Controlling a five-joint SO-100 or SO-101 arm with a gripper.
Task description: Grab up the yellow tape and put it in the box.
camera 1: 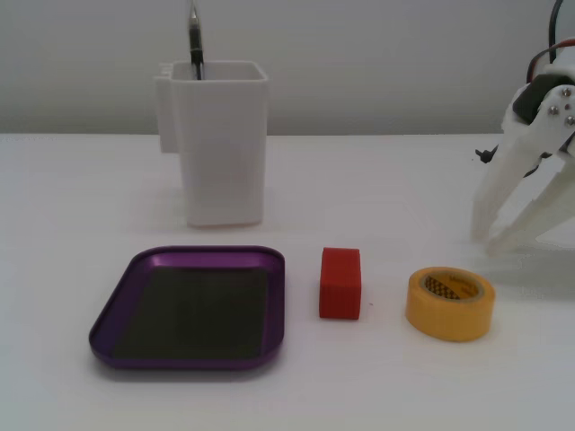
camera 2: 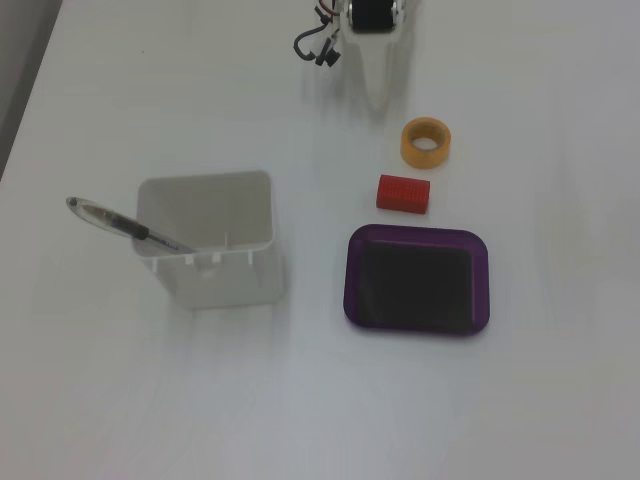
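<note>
Cut off by the right edge in a fixed view, the white gripper (camera 1: 501, 241): only the lower housing and two tapering fingers visible, tips resting on or just above the desk (camera 1: 90, 180), closed together and holding nothing. Cropped again at the top edge in a fixed view, that same gripper (camera 2: 372, 95), foreshortened there so any gap between the fingers cannot be made out. Arm beyond the wrist out of sight in both fixed views, apart from a few dark and red wires.

Lying flat, the yellow tape (camera 1: 450, 303), hole facing straight up, ring axis vertical, so no long axis to speak of; dark patterned core just visible inside. Sitting near the front edge of the desk toward the right side in a fixed view, just in front of the fingertips and apart from them. Seen from above in a fixed view, the yellow tape (camera 2: 427, 141) lying close below and right of the gripper.

Between tape and tray, a red block (camera 1: 340, 283), touching neither.

Empty, the purple box (camera 1: 191, 307): dark flat bottom bare, long side running along the front edge in a fixed view.

Behind it, toward the back edge, a tall white container (camera 1: 216, 144) holding one pen (camera 2: 125, 226), leaning, its top cropped in a fixed view.
</note>
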